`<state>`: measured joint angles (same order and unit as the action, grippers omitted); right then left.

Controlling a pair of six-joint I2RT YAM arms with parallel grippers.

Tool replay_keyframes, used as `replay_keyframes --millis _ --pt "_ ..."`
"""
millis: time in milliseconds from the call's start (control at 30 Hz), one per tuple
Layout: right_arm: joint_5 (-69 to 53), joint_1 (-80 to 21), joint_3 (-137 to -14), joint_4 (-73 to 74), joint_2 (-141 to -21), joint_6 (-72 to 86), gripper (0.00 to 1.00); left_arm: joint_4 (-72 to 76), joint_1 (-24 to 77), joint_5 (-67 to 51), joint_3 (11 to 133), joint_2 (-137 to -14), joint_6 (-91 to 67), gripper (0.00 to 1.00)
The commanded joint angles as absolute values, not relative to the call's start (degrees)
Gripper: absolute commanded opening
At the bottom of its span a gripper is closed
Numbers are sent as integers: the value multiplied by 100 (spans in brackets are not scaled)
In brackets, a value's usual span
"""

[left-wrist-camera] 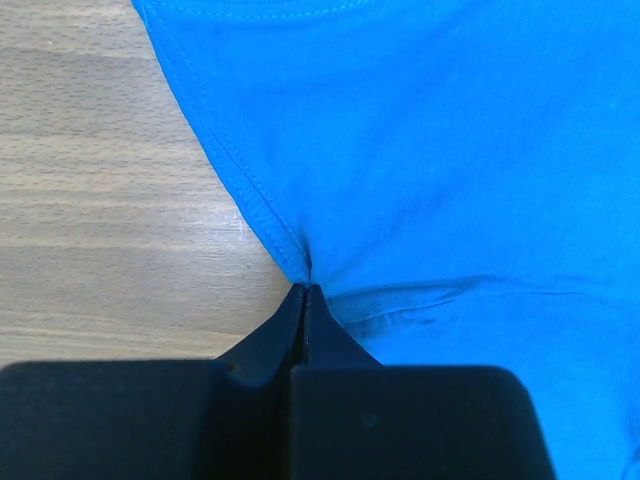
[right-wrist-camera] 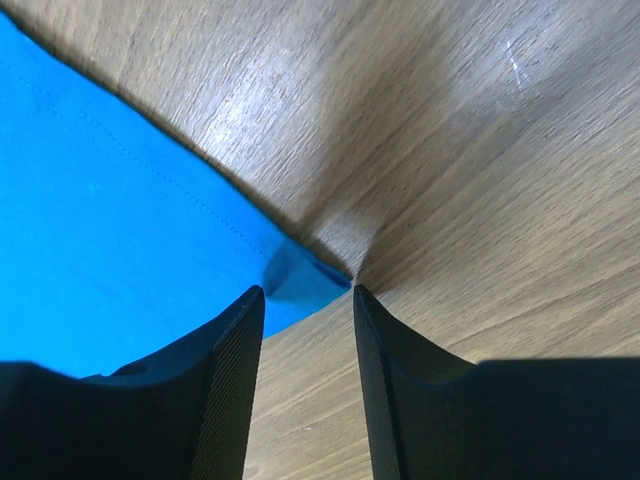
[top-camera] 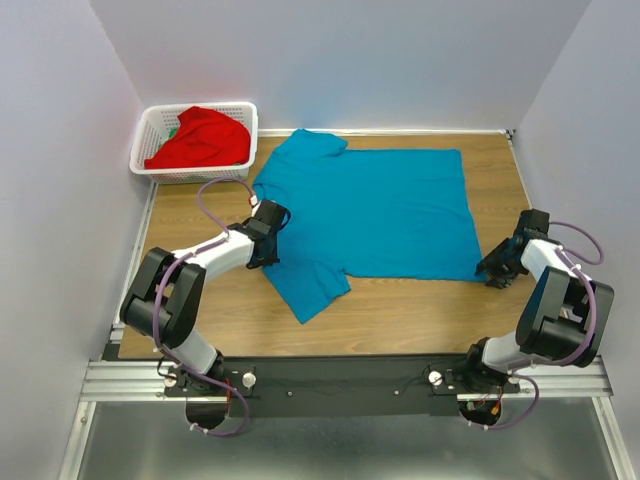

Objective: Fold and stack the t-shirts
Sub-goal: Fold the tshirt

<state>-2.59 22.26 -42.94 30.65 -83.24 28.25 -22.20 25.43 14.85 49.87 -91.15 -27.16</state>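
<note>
two shirts are in sight. the teal-blue t-shirt (top-camera: pixel 380 205) lies spread flat across the middle of the table (top-camera: pixel 400 310), neck end towards the left, straight hem towards the right, one short sleeve pointing to the far side and the other to the near edge. its cloth is plain and mostly smooth, with double stitching along the seams. the red t-shirt (top-camera: pixel 200 135) sits bunched in a white lattice basket (top-camera: pixel 248 150) at the far left corner, well apart from the teal one.

the left gripper (left-wrist-camera: pixel 303 290) is down at the near shoulder, jaws pressed together; the cloth puckers right at the tips, so we think a small fold is pinched there, though the nip itself is hidden. the right gripper (right-wrist-camera: pixel 308 292) sits low at the shirt's near right hem corner, its fingers (right-wrist-camera: pixel 235 340) roughly half apart, and the slightly turned-up corner lies between the tips, with no squeeze on it.

the table is light wood grain. pale grey walls (top-camera: pixel 60 150) close it in on three sides, and a metal rail (top-camera: pixel 350 375) runs along the near edge.
</note>
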Motion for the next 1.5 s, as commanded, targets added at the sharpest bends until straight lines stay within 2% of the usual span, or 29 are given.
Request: replay_keyframes --millis 0,100,200,267,433,867,1033,1467 --pt "-26 2285 -4087 2839 -8481 2830 47 -2162 2505 1459 4869 -8974 -2654 0" --pt "-79 2285 -4087 2839 -8508 2856 45 -2162 2505 1450 4878 -8956 -2672 0" --pt "-158 2285 -4052 2848 -8482 2874 39 -2171 2496 1441 4895 -8956 -2672 0" --pt "-193 2285 -4034 2883 -8411 2883 31 -2206 2496 1433 4913 -8956 -2681 0" --pt "304 2294 -4139 3260 -8218 2883 1 -2355 2487 1424 4983 -8930 -2681 0" --pt "449 2285 -5097 4131 -7857 2663 1 -2909 2373 1178 5299 -8631 -2654 0" --pt "150 2224 -5615 4140 -8208 2637 1 -2971 2189 1063 5616 -8754 -2645 0" --pt "395 1617 -7162 4096 -9632 2628 1 -3111 1661 1019 6819 -9615 -2400 0"
